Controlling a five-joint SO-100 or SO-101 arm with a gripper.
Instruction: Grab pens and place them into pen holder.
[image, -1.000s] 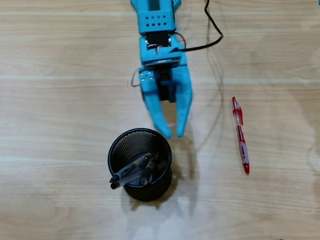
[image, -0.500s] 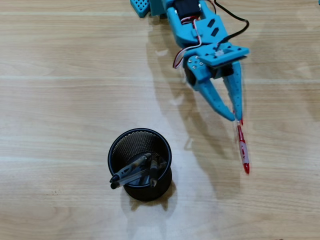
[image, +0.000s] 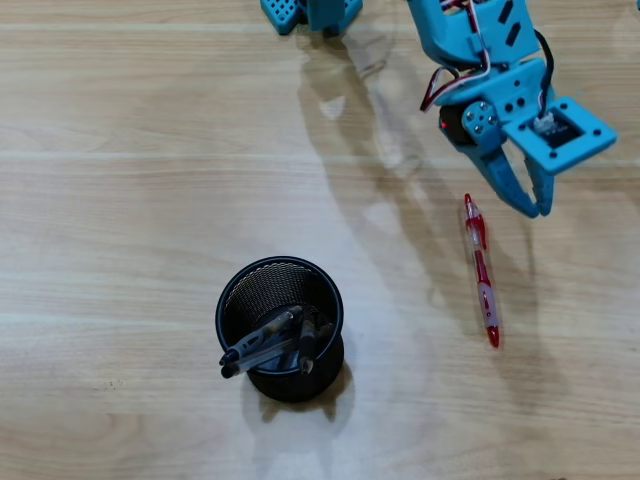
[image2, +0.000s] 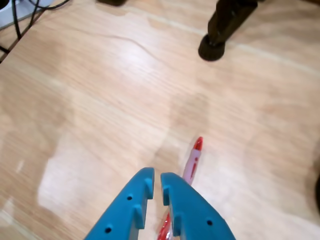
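A: Wrist view, nearest first: gripper (image2: 156, 184) enters from the bottom edge, two blue fingers (image2: 131, 210) side by side with only a narrow slit between the tips; nothing held; nearly closed.

B: And the red pen (image2: 191, 162)?

A: Lying flat on the tabletop (image2: 90, 125), just right of the fingertips and partly hidden under the right finger; its red tip points away from the camera; farther off, a dark post foot (image2: 216, 46) stands on the wood.

B: Overhead?

A: Arm (image: 480, 50) comes in from the top edge and angles toward the right; gripper (image: 535, 208) tilted down, tips pointing to the lower right, hovering just right of the upper end of the red pen (image: 480, 270); whether it touches, cannot tell.

B: Pen holder?

A: Pen holder (image: 280, 328) upright, lower left of centre, well apart from the gripper; dark pens (image: 265, 342) lean inside it, ends poking over the left rim; exact count unclear.
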